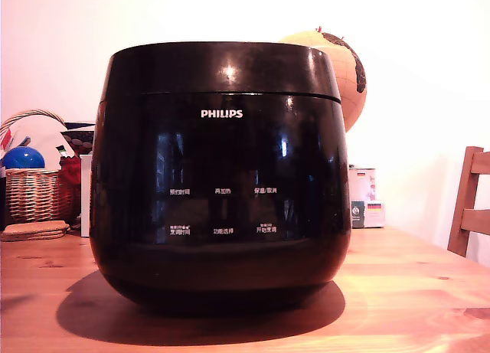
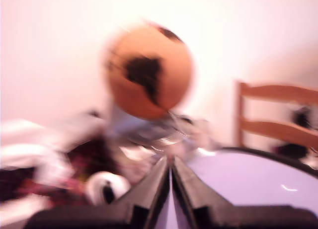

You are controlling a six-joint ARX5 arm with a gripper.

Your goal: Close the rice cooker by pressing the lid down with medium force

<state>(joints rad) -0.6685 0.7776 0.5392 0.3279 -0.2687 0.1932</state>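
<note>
Rice cooker (image 1: 220, 177) lid (image 1: 222, 68) appears seated; gripper (image 2: 170, 177) clenched, empty. Risk: unlatched lid may spring open if pressed too lightly.

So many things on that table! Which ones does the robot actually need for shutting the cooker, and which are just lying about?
For the job:
- rice cooker
- its lid, which already looks down in the exterior view
- gripper, fingers together

Just lying about:
- globe
- wicker basket
- blue ball
- wooden chair
- small box
- cork coasters
</note>
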